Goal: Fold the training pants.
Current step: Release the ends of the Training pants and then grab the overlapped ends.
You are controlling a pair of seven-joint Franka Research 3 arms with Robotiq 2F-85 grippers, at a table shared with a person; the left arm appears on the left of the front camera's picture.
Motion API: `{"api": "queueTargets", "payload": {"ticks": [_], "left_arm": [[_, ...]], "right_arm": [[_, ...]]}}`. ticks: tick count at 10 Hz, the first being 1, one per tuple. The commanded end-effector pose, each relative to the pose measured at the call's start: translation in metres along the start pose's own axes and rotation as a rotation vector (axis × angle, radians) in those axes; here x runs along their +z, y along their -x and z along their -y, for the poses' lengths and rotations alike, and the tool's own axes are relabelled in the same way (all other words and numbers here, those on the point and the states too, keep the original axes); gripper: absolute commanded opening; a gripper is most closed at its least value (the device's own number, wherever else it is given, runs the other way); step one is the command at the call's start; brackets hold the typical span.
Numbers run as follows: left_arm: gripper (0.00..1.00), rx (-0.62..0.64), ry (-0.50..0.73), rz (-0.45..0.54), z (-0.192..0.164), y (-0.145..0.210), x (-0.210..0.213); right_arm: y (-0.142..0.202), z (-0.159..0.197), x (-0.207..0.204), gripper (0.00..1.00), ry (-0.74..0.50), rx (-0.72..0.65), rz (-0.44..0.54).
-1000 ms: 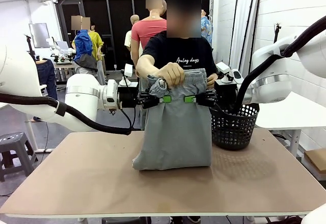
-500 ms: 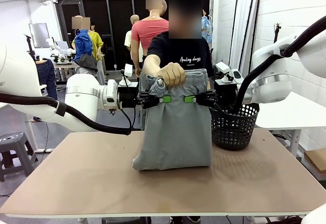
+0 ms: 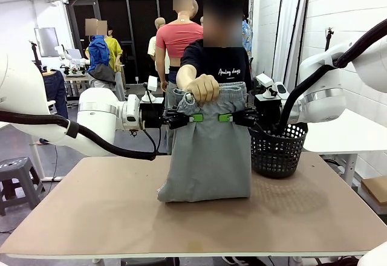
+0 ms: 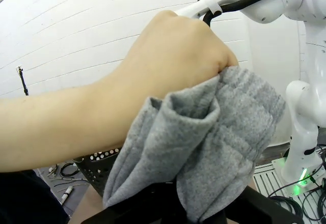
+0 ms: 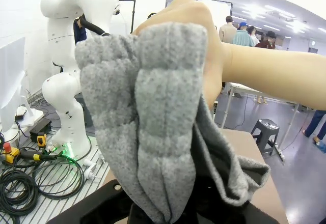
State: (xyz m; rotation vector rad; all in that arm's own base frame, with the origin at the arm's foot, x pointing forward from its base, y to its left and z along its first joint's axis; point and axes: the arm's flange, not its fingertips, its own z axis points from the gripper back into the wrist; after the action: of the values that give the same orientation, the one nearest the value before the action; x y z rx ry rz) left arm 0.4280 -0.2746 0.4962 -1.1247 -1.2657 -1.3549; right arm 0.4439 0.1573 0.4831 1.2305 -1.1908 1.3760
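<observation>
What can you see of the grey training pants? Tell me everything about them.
The training pants are light grey, soft jersey-looking fabric with a gathered waistband. They hang upright in the middle, their smooth lower end close to the table. A person's hand grips the waistband from above, and just below it the left gripper and right gripper pinch the cloth.

Two grippers, one training pants, one basket
</observation>
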Motion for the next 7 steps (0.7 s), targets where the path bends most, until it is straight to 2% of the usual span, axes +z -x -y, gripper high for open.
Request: {"api": "queueTargets", "payload": {"ticks": [1,7], "left_arm": [[0.0,0.003,-0.001,0.002,0.0006,-0.0011,-0.0002],[0.0,0.003,-0.001,0.002,0.0006,-0.0011,-0.0002]], "right_arm": [[0.0001,-0.0008,-0.0015,0.0,-0.005,0.007,0.007],[0.0001,-0.0008,-0.0015,0.0,-0.005,0.007,0.007]]}}
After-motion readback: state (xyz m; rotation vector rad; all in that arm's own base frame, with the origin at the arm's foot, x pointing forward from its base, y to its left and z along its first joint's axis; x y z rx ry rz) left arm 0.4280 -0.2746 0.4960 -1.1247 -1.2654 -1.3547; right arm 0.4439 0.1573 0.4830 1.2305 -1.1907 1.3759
